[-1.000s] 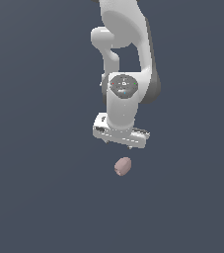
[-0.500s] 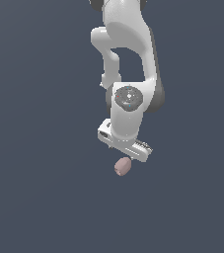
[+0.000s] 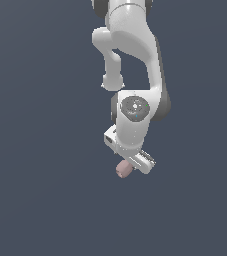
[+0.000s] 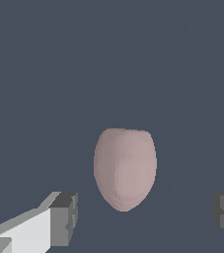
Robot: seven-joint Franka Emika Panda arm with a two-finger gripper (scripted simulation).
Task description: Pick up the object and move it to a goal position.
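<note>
Pinkish-brown and matte, the object (image 4: pixel 125 168) lay on the dark grey floor (image 3: pixel 40 200), between the spread fingers (image 4: pixel 64 218) of the white gripper (image 4: pixel 145 217), touching neither. No writing or labels were legible on anything.

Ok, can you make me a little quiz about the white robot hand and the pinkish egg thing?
1. True or false: the white robot gripper is already squeezing the small matte pinkish-brown egg-shaped object.
2. In the wrist view, where does the egg-shaped object sit?
A. Off beyond one grey fingertip
B. In line with the gap between the two grey fingertips
C. Out of sight
3. Fill in: in the exterior view, the gripper partly ____ the object.

Key
1. False: the jaws stand wide apart, with clear space on both sides of the object.
2. B
3. covers (only part of the object peeks out from under it).
</note>
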